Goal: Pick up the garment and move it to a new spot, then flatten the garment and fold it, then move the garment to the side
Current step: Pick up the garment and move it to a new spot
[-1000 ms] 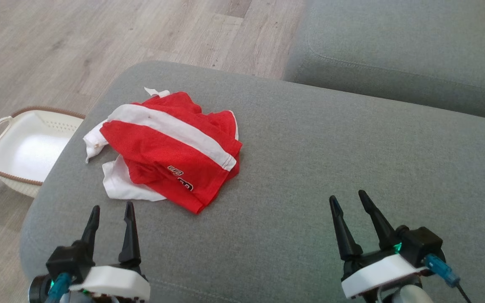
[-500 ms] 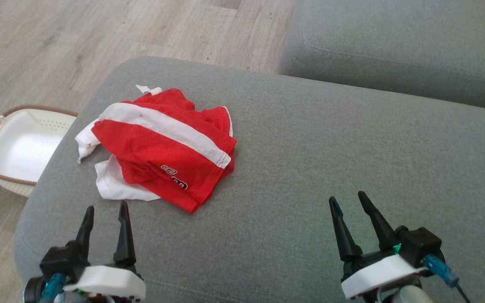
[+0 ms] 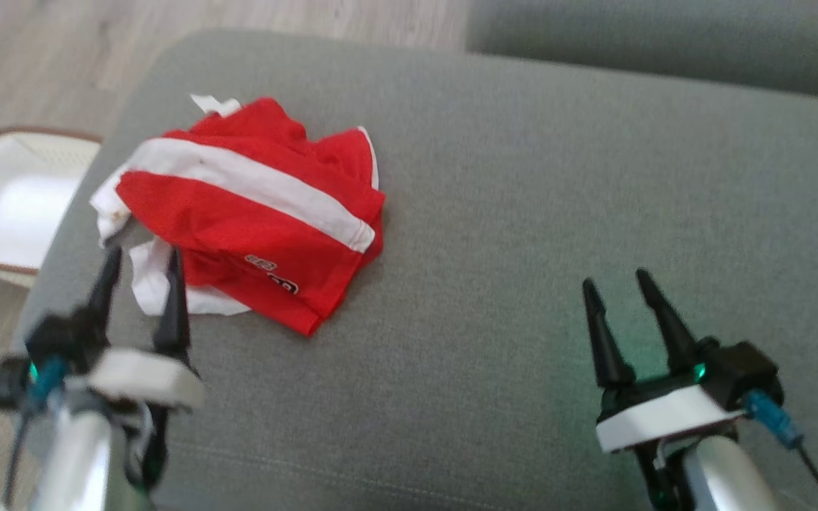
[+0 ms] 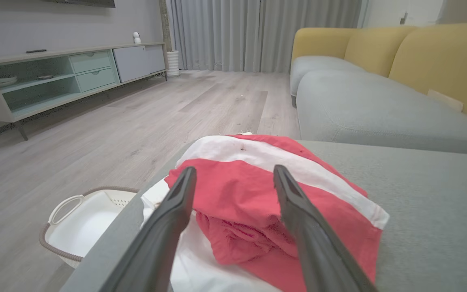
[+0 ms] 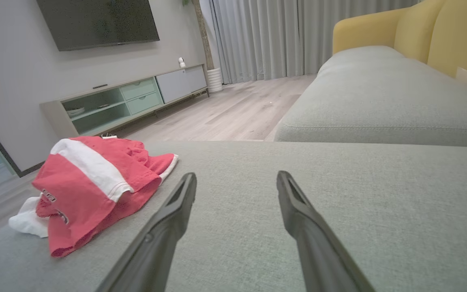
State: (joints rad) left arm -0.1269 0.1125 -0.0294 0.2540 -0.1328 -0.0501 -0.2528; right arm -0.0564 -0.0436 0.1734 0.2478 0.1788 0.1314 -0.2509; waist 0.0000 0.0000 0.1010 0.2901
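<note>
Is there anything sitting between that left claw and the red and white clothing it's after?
Nothing visible. The left gripper is open, with its fingertips right at the near white edge of the garment, which lies crumpled on the grey cushion. Whether they touch it, I cannot tell.

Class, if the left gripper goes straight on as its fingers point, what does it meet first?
Probably the red and white garment, heaped on the grey cushion just beyond the left gripper's open fingers; the gap is unclear.

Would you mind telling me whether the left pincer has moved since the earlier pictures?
Yes: judged against the garment, the left pincer has advanced up to its white near edge.
</note>
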